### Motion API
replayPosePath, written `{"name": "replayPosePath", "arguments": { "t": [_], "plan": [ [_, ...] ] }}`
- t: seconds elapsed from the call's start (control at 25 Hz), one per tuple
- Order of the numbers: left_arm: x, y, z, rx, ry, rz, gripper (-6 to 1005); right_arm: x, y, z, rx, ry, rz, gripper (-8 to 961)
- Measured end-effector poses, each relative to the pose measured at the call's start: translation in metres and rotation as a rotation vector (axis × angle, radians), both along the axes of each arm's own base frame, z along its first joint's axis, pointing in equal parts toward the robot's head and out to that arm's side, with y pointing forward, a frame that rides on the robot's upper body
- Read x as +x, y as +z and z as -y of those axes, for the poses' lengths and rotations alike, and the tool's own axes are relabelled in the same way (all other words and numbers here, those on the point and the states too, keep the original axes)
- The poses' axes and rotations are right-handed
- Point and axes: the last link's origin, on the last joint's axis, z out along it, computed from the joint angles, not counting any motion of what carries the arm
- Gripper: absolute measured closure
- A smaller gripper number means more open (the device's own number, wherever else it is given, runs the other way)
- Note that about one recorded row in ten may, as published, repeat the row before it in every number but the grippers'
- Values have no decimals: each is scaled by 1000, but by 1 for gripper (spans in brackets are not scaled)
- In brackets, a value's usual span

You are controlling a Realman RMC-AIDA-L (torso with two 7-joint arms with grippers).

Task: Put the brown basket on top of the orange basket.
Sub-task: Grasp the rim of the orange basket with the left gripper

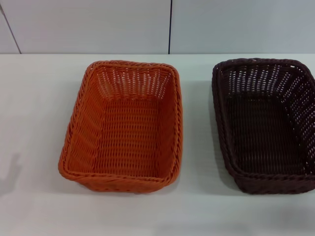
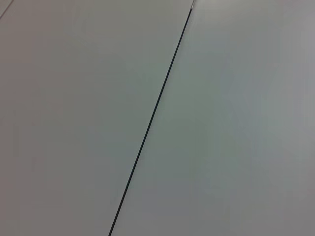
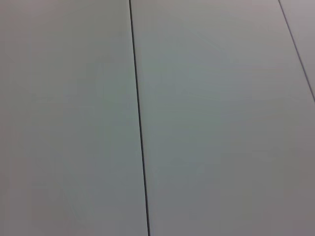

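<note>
The orange basket stands upright and empty on the white table, left of centre in the head view. To its right, a hand's width apart, the brown basket also stands upright and empty, its right side cut off by the picture's edge. Neither gripper shows in any view. Both wrist views hold only pale wall panels with a thin dark seam.
The white table runs back to a pale panelled wall with dark vertical seams. A faint shadow lies on the table at the far left. Bare tabletop shows in front of both baskets.
</note>
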Motion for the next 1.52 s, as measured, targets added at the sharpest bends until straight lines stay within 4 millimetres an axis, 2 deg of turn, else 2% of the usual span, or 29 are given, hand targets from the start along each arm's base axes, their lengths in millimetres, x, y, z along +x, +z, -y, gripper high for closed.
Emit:
{"name": "replayPosePath", "arguments": {
  "t": [1.12, 1.44, 1.52],
  "plan": [
    [-2, 3, -2, 71, 41, 62, 277, 2, -2, 1, -13, -15, -7, 370],
    [4, 12, -18, 43, -47, 103, 282, 1, -3, 0, -14, -10, -14, 370],
    [12, 24, -42, -36, -154, 87, 283, 2, -2, -1, -16, -2, -30, 370]
  ]
}}
